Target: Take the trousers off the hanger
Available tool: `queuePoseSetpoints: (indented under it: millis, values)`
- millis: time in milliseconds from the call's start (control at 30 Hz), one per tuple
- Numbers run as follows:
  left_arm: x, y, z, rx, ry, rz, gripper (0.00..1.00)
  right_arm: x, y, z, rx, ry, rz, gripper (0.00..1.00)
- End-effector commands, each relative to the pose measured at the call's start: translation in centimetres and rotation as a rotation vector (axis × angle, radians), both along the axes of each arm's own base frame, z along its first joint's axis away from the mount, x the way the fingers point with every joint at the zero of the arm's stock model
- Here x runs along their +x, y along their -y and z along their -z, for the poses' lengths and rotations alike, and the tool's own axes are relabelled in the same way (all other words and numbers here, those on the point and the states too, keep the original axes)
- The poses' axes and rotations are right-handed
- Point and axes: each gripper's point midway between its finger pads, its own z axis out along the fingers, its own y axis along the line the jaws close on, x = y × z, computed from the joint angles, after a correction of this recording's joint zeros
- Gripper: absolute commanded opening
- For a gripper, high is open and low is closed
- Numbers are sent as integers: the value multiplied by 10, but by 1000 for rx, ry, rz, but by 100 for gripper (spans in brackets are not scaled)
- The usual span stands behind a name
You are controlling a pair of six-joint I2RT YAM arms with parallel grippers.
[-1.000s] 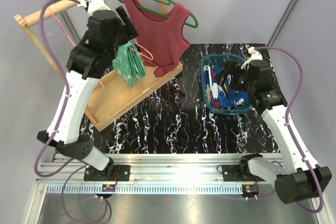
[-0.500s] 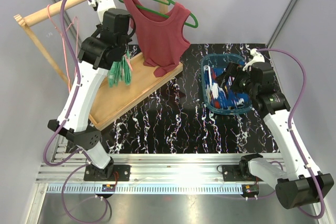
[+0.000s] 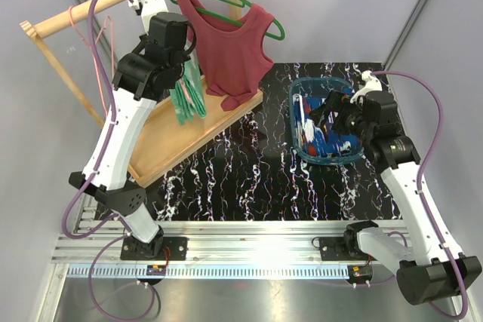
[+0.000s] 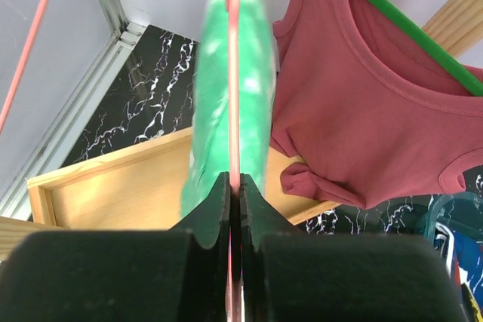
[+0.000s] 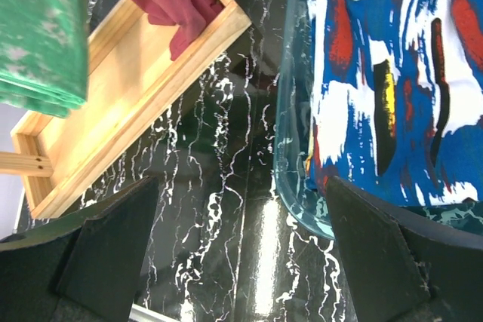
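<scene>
Since a second ago the left gripper (image 4: 234, 188) has lowered and snapped together on the thin pink hanger (image 4: 232, 73). The green tie-dye trousers (image 3: 187, 97) now dangle from it a bit further right over the wooden tray (image 3: 170, 141), just beside the red tank top (image 3: 230, 47). Over on the right, the blue trousers (image 5: 392, 96) lie in the clear bin (image 5: 290, 160). The right gripper (image 5: 241, 186) has barely shifted and hangs above them with its fingers spread wide.

Open tabletop (image 3: 256, 164) is left between wooden tray (image 3: 162, 137) and blue basket (image 3: 292, 111) — passage beside the green trousers (image 3: 187, 97) is narrowed by the red tank top (image 3: 234, 50).
</scene>
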Motion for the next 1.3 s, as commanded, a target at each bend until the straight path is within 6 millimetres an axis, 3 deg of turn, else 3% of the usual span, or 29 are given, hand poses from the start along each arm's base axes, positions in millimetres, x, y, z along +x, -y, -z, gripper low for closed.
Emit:
queuePoseSetpoints:
  millis: [0, 100, 267, 467, 800, 1033, 1200, 1267]
  values:
    - [-1, 10, -42, -28, 126, 67, 0, -6, -9, -19, 39, 57, -46, 100]
    - [-8, 17, -74, -30, 238, 106, 0, -9, -14, -23, 71, 71, -62, 99]
    - [-21, 11, -119, -44, 372, 109, 0, -15, -15, -28, 91, 91, -64, 100]
    - [-29, 6, -151, -34, 465, 125, 0, -18, -16, -39, 84, 117, -86, 100]
    - [-34, 2, -170, -8, 533, 129, 0, -19, -17, -53, 84, 149, -100, 100]
    - [-57, -1, -200, -38, 638, 188, 0, -18, -21, -68, 76, 181, -132, 100]
    - [-72, -2, -203, -79, 642, 231, 0, -18, -21, -92, 30, 265, -171, 100]
    - [-76, 5, -194, -112, 626, 269, 0, -23, -33, -101, 32, 287, -256, 100]
